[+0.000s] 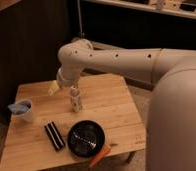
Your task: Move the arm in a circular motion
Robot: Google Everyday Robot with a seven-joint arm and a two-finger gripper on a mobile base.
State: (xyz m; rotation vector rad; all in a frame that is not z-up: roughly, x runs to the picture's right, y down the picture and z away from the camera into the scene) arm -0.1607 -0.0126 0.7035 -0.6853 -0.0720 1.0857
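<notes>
The large off-white arm [126, 60] reaches in from the right, bends at a rounded joint [73, 52] and turns down toward the wooden table [113, 107]. Its pale gripper [53, 89] hangs over the table's back left part, just left of and slightly above a small white bottle-like figure [76, 98], apart from it. The gripper holds nothing that I can see.
On the table stand a white cup with something blue in it at the left, a black ribbed block [54, 135], a black bowl [86, 138] at the front and an orange carrot-like piece [100, 155] at the front edge. Dark cabinets stand behind.
</notes>
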